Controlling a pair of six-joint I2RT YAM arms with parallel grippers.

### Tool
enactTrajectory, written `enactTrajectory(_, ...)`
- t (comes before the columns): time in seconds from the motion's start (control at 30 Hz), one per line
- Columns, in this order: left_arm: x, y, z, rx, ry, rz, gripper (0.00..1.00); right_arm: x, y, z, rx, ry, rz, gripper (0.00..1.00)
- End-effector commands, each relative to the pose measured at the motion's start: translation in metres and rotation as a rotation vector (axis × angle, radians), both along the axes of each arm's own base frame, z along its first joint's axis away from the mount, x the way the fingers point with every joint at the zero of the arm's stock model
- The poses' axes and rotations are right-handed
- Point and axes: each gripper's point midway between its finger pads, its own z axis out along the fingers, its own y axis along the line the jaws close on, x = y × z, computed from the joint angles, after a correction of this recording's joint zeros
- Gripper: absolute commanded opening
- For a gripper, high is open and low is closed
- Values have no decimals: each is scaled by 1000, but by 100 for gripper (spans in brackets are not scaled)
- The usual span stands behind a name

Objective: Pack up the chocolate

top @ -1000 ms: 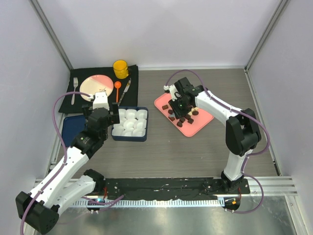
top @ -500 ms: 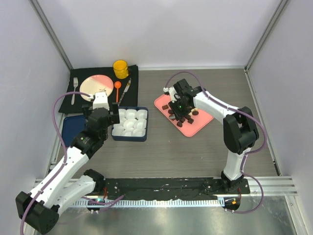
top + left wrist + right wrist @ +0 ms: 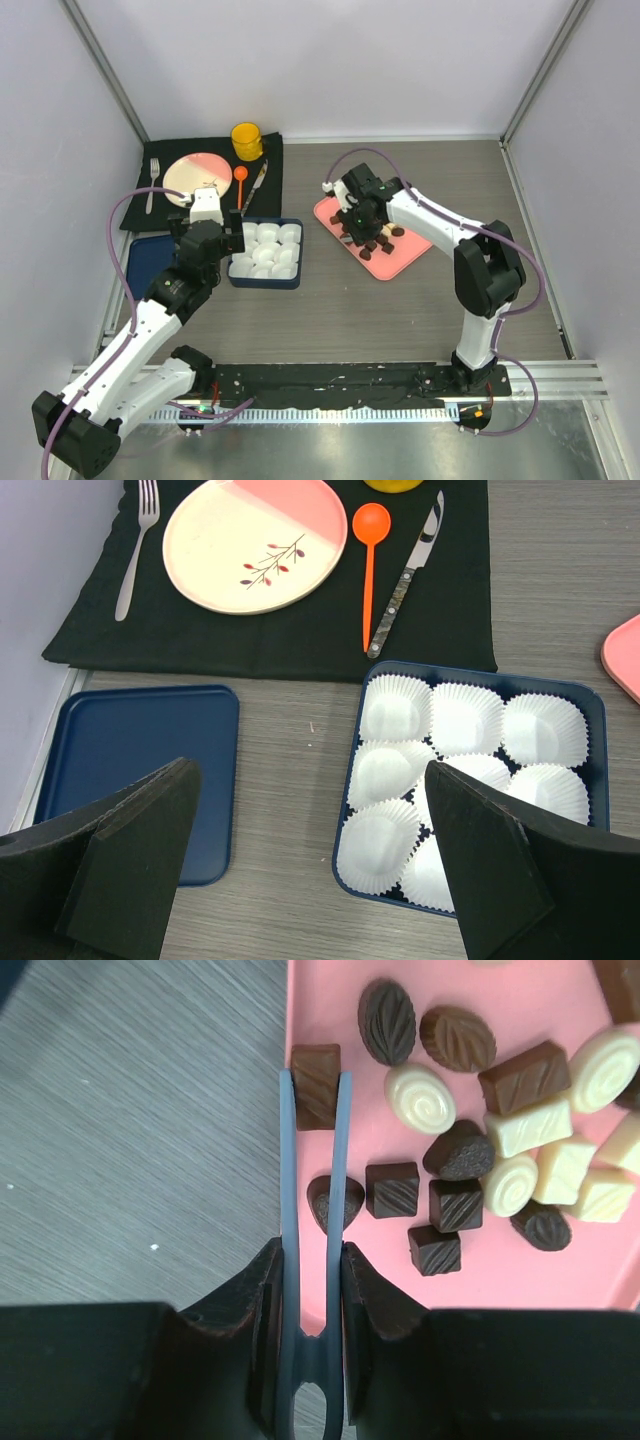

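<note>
Several dark brown and cream-white chocolate pieces (image 3: pixel 470 1150) lie on a pink tray (image 3: pixel 520 1265), which also shows in the top view (image 3: pixel 402 256). My right gripper (image 3: pixel 313 1255) is shut on blue-grey tweezers (image 3: pixel 288 1160). The tweezer tips straddle a brown rectangular chocolate (image 3: pixel 316 1085) at the tray's left edge. In the top view the right gripper (image 3: pixel 354 213) is low over the tray's left corner. My left gripper (image 3: pixel 310 870) is open and empty. It hovers between a blue box (image 3: pixel 372 675) of white paper cups (image 3: pixel 465 720) and a blue lid (image 3: pixel 130 770).
A black mat (image 3: pixel 300 640) at the back left carries a plate (image 3: pixel 255 542), a fork (image 3: pixel 135 545), an orange spoon (image 3: pixel 368 560), a knife (image 3: pixel 405 580) and a yellow cup (image 3: pixel 247 140). Grey walls close in three sides.
My right gripper has barely moved over the pink tray, keeping the tweezers near its left corner. The left arm has not moved.
</note>
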Motion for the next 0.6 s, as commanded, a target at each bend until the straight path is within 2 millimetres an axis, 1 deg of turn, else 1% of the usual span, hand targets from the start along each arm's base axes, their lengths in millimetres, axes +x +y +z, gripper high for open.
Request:
enactTrajectory(0.0,3,-1,12,-15,-49,-1,100,12,25,70,54,-191,41,10)
enactTrajectory(0.13,0,3,16,-18,-66,18,100,2,54,95,75,-257,97,9)
enactTrajectory(0.23,-1,5,18,-27,-76,26,100,1,67,111,102,-292,116,9)
enactTrajectory(0.33,-5,8,22,-44,-91,39,100,-9,90,124,146,-306,172,9)
enactTrajectory(0.37,-7,11,25,-50,-103,50,100,-14,102,131,169,-315,201,9)
enactTrajectory(0.43,-10,14,27,-65,-117,67,99,-21,119,130,199,-306,240,9)
enactTrajectory(0.47,-14,18,32,-74,-138,81,100,-21,128,133,218,-321,251,9)
enactTrajectory(0.5,-16,20,33,-76,-147,88,100,-29,144,131,248,-304,293,9)
enactTrajectory(0.57,-20,25,39,-93,-178,106,100,-34,163,132,294,-305,331,9)
